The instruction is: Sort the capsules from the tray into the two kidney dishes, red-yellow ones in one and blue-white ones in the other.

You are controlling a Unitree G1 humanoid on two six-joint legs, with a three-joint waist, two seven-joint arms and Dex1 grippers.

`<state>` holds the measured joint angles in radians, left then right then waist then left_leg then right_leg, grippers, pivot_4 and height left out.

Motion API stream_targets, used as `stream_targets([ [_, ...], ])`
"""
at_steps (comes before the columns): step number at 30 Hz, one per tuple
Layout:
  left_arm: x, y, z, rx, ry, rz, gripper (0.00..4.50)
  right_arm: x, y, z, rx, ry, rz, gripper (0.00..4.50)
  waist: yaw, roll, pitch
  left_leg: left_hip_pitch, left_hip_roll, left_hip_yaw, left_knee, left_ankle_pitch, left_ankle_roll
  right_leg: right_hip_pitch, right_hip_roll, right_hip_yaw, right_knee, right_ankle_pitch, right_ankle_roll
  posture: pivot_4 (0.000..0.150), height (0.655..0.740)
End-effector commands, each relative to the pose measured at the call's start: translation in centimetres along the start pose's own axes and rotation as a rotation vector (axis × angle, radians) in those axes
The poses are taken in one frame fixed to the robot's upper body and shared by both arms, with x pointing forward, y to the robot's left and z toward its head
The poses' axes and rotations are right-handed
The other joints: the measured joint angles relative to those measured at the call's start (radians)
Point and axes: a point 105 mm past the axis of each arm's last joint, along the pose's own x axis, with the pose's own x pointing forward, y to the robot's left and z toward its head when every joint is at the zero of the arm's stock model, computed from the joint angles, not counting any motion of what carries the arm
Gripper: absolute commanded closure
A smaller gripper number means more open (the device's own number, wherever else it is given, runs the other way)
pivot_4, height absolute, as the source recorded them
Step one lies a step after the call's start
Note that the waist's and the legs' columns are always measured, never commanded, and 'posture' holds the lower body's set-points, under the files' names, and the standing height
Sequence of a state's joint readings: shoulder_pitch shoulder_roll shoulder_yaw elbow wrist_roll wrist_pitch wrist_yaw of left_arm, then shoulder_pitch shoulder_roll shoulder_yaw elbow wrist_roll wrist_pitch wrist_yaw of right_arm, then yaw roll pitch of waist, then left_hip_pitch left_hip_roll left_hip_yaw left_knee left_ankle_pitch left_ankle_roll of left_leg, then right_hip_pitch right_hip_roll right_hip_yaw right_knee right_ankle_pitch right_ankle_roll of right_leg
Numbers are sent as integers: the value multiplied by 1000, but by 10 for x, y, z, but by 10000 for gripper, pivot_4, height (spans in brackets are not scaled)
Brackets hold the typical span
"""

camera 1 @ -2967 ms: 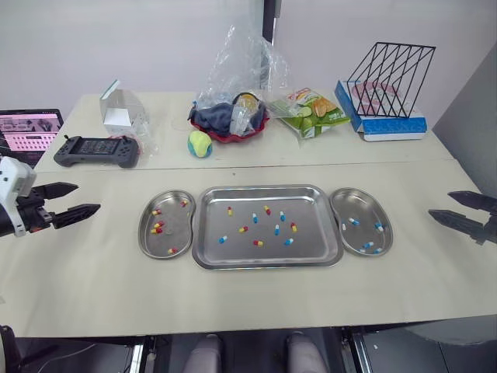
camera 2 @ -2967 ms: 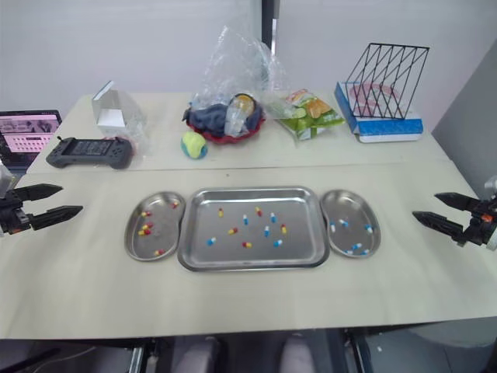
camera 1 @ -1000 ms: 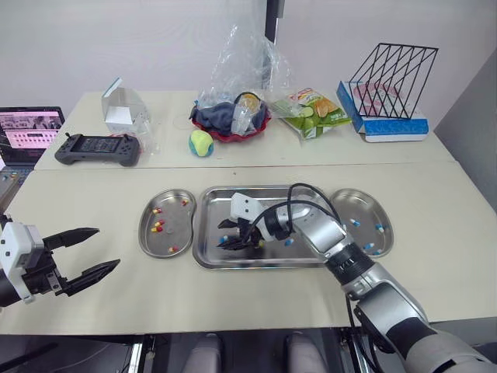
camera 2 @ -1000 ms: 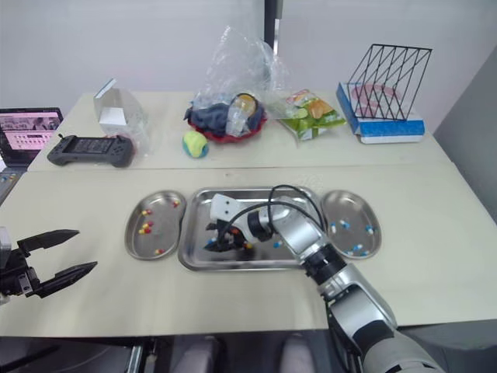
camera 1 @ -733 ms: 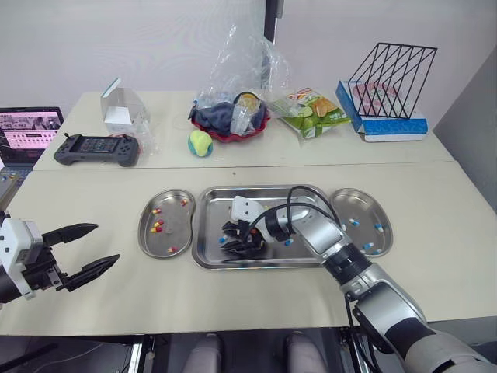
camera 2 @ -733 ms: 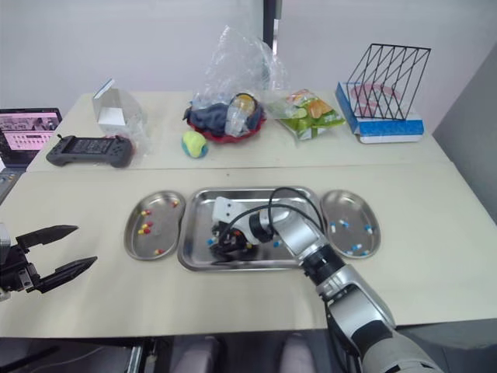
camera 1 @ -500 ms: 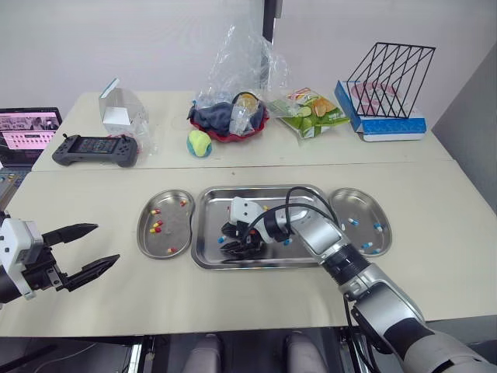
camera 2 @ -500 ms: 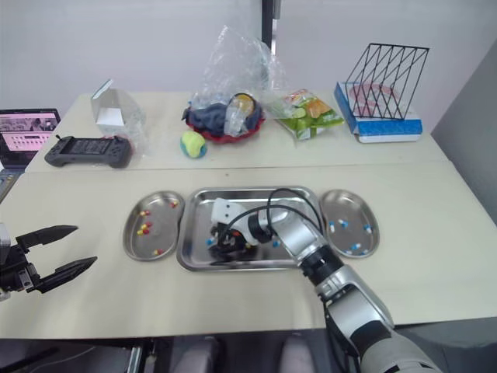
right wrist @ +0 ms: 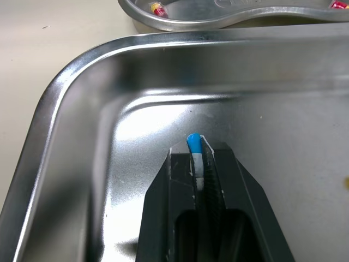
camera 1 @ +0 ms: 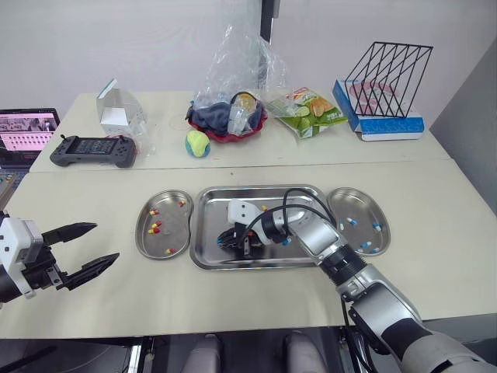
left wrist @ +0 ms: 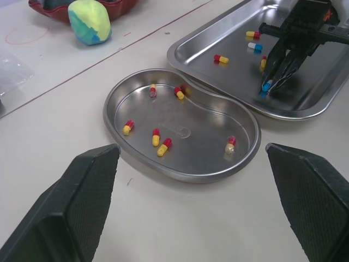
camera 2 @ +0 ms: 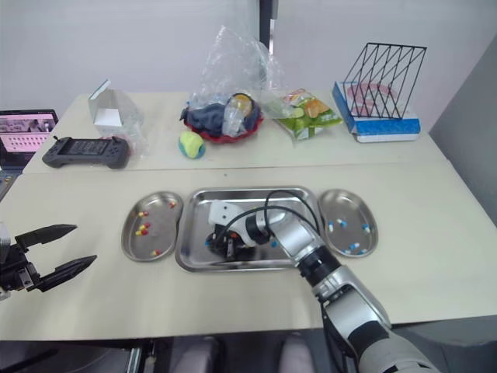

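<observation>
A steel tray [camera 1: 268, 189] lies mid-table with several loose capsules [left wrist: 221, 59] in it. The left kidney dish [camera 1: 172, 229] holds red-yellow capsules [left wrist: 160, 143]. In the right kidney dish [camera 1: 361, 210] lie blue-white ones [camera 1: 351, 221]. My right gripper [right wrist: 195, 153] is down in the tray's near-left corner, shut on a blue-white capsule [right wrist: 193, 143] whose blue end sticks out past the tips. It also shows as the right gripper [camera 1: 229, 239] in the head view. My left gripper [camera 1: 105, 242] hovers open over the table, left of the left dish, holding nothing.
Along the back of the table stand a game controller [camera 1: 92, 149], a clear box [camera 1: 120, 109], a yellow-blue ball [camera 1: 198, 143], a red bowl under a plastic bag [camera 1: 229, 116], a snack bag [camera 1: 311, 109] and a wire rack [camera 1: 388, 74]. A laptop screen [camera 1: 27, 128] is at far left.
My right gripper's fingers have closed onto a blue-white capsule in the tray's near-left corner. The left gripper has moved a little, still open.
</observation>
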<state>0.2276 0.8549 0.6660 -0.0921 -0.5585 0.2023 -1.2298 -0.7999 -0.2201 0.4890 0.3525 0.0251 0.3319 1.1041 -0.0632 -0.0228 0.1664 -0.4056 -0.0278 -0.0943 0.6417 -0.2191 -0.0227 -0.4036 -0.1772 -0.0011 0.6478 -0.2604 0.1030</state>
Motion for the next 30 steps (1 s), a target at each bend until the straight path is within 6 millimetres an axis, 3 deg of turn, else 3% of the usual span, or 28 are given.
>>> stream_targets([
  [1,0,4,15,2,-58,-10,0,-26,-10,47,-32,-172,-52,44593,1,0,0,-1,0,0,0,0,0,0,0,0,0,0,0,1500,7346],
  [5,5,7,18,-5,-87,-33,0,-59,-16,68,29,-302,-108,44593,7,0,0,0,0,-1,0,0,0,1,0,-1,0,0,0,1500,7346],
  [9,13,5,20,-15,-100,-76,0,-108,-20,64,102,-357,-225,44593,18,0,0,-1,0,-1,0,0,0,1,0,-1,0,0,0,1500,7346],
  [15,25,14,36,-82,-200,-117,0,-184,-32,17,212,-309,-554,44593,27,0,0,-2,0,0,0,0,0,2,0,-1,0,0,0,1500,7346],
  [21,30,13,40,-87,-200,-162,0,-217,-28,-18,235,-205,-701,44593,10,0,0,-1,1,3,0,-1,1,1,0,-1,0,0,0,1500,7346],
  [25,37,14,38,-78,-190,-188,0,-267,-7,-74,307,-53,-878,44593,25,0,0,-1,1,4,0,-1,2,2,0,-1,0,0,0,1500,7346],
  [30,37,13,36,-88,-182,-213,0,-278,15,-105,353,30,-890,44593,22,0,0,1,1,8,1,-2,3,6,-1,-1,-3,1,-1,1500,7346],
])
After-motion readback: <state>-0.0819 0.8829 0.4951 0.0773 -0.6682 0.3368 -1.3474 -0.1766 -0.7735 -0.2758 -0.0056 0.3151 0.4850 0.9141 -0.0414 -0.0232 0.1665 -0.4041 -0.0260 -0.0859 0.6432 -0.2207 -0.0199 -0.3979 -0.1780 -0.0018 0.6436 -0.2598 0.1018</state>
